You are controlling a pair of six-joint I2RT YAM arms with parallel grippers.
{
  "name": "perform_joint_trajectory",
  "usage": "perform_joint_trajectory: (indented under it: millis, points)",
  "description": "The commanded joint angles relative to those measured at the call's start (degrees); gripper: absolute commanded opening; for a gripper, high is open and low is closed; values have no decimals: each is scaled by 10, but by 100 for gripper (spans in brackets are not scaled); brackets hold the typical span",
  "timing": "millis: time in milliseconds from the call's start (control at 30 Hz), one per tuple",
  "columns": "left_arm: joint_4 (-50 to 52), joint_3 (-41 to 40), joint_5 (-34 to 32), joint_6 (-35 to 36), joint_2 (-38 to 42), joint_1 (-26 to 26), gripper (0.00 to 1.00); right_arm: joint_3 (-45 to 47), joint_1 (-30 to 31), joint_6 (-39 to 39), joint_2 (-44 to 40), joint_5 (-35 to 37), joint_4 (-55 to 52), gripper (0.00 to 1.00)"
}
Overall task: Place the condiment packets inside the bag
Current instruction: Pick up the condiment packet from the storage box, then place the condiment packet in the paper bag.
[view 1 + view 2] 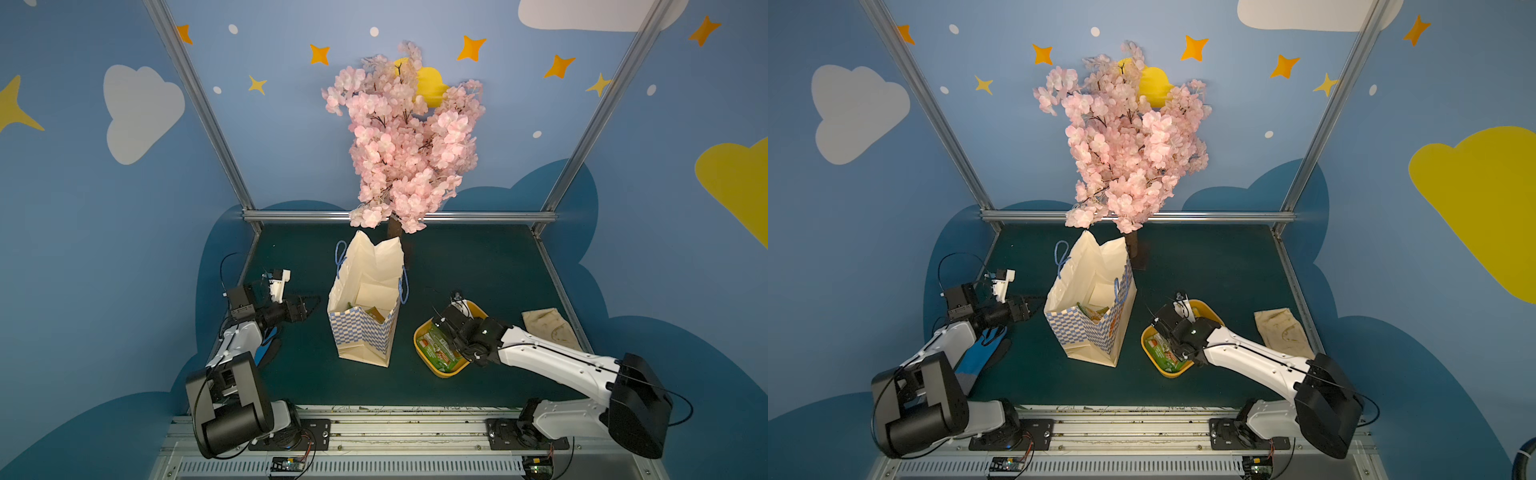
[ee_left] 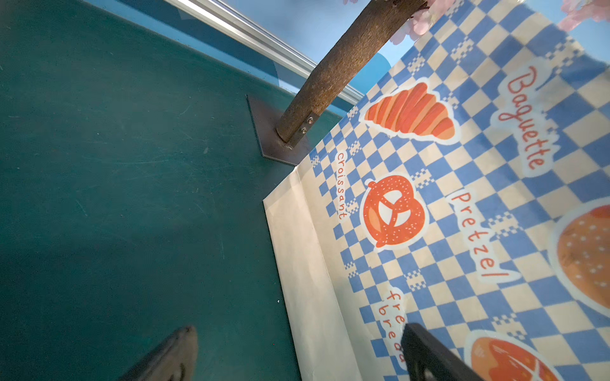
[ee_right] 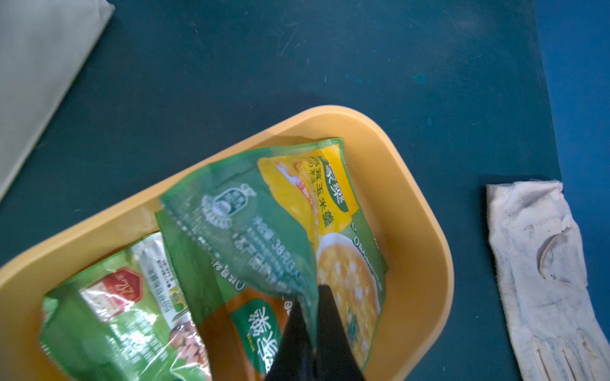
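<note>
Right gripper we logged clamped on 1 green packet, pinching its edge above the yellow tray; other packets lay in that tray. Left gripper hung, jaws spread wide, just beside the bag; we saw bagged packets inside, bag upright on the table.

Left arm, right arm: white link shells, black boxy joint housings, small dark screws on white. Thin black cables loop beside elbows, wrists. Right gripper black, tapered. Black base plates.
</note>
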State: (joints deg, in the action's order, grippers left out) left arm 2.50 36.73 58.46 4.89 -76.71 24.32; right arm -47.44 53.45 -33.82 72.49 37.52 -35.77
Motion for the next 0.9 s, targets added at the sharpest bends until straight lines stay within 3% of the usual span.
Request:
perform_joint_trajectory:
  millis: [0, 267, 433, 700, 867]
  points:
    - [0, -11, 8, 2, 12, 0, 100, -1, -2, -9, -60, 11, 8, 0]
    - [-1, -10, 10, 0, 13, 2, 100, -37, -2, 0, -173, 10, 6, 0]
    - [-2, -9, 13, -4, 9, 5, 100, -89, -1, 8, -227, -35, 21, 0]
    - [-5, -9, 17, -5, 6, 10, 100, -192, 5, 15, -219, -130, 53, 0]
    - [-7, -10, 16, -6, 9, 10, 100, -242, 20, 29, -189, -153, 78, 0]
